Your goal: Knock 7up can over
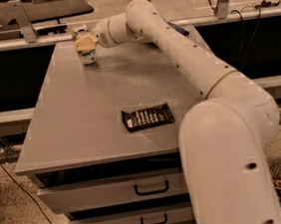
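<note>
The 7up can point(88, 56) stands upright in the upper left of the frame, near the far corner of the grey cabinet top point(81, 120). The gripper point(83, 40) covers its top, probably placed to grasp the can. Whether it is spread or closed I cannot tell. A dark snack packet point(147, 116) lies well apart.

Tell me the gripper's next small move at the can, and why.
Probably a short lift. The gripper is at the upper part of the 7up can, which stands upright near the far left corner of the table; gripping it there should let it be lifted.
</note>
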### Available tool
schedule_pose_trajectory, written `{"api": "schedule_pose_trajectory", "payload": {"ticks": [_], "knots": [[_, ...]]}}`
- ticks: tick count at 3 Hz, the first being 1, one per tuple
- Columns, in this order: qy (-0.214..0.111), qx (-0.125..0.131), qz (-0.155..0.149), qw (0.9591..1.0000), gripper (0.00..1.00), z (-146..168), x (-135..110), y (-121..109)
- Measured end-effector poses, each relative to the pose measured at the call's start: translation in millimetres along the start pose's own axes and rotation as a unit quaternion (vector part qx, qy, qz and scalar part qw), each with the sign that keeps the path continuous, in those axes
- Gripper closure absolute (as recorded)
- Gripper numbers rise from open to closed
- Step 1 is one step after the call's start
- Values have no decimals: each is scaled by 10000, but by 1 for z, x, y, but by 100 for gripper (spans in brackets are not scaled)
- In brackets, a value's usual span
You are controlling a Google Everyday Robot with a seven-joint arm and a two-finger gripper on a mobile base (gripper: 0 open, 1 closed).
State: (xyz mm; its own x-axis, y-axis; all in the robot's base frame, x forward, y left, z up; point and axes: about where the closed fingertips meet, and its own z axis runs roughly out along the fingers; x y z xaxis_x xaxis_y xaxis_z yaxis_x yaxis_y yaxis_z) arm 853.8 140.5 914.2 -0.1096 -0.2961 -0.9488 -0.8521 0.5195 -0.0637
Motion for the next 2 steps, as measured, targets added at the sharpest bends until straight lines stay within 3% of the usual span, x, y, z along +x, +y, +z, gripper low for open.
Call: {"api": "schedule_pose_trajectory", "payload": {"ticks": [1, 2], "knots": [[-122, 55, -238, 9996, 100, -40, -10, -4], [81, 37, -741, 9972, 100, -96, -16, -3]]}}
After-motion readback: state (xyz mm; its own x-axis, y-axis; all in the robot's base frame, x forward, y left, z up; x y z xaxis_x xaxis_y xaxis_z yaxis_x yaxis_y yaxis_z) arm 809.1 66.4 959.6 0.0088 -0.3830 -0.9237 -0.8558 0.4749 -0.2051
